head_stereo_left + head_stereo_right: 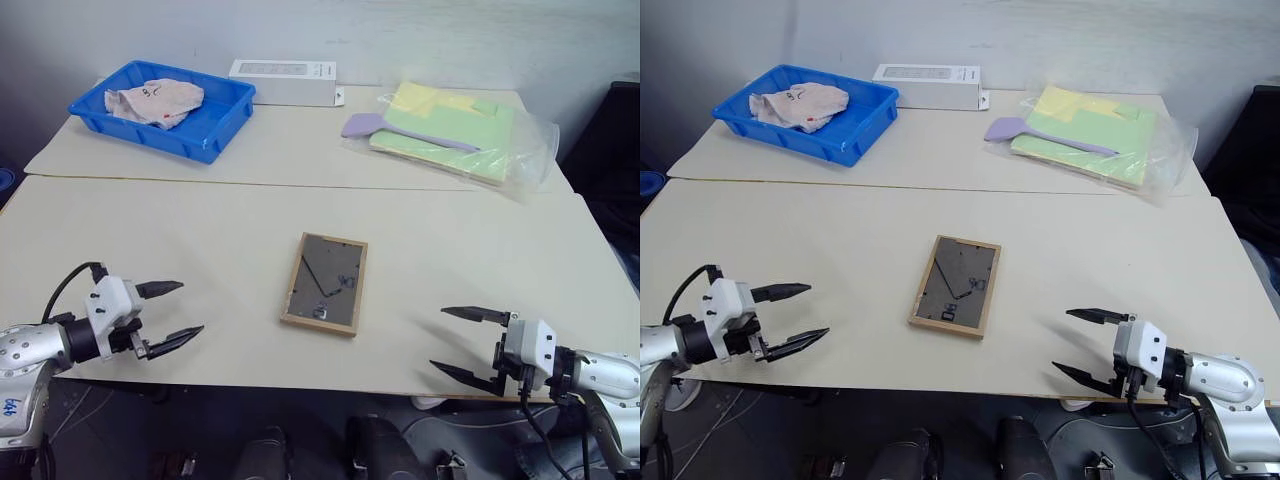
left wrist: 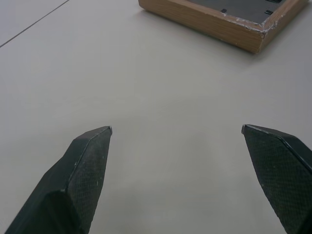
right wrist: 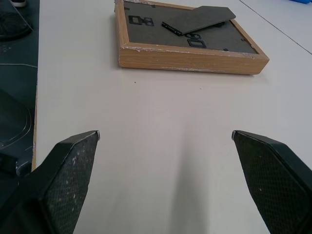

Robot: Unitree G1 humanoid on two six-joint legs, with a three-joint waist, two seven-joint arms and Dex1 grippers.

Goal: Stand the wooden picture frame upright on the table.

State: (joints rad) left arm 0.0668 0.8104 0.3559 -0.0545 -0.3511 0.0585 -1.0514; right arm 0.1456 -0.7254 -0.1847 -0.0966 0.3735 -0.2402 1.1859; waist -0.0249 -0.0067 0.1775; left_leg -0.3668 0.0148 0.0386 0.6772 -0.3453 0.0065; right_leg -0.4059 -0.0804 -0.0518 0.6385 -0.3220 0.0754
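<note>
Left eye view: we find the wooden picture frame (image 1: 324, 282) lying face down on the worktop (image 1: 200, 230), between the left gripper (image 1: 172, 313) and right gripper (image 1: 458, 344), long axis running away from us. Both sets of fingers stand apart, empty (neither clearly nearer). The blue tray (image 1: 165, 108) and white box (image 1: 285, 82) sit well clear; nothing obstructs.

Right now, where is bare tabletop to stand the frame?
Bare table surrounds the wooden picture frame, out to the left pincer and right pincer. The far side is crowded: blue tray, white box, bagged sheets.
</note>
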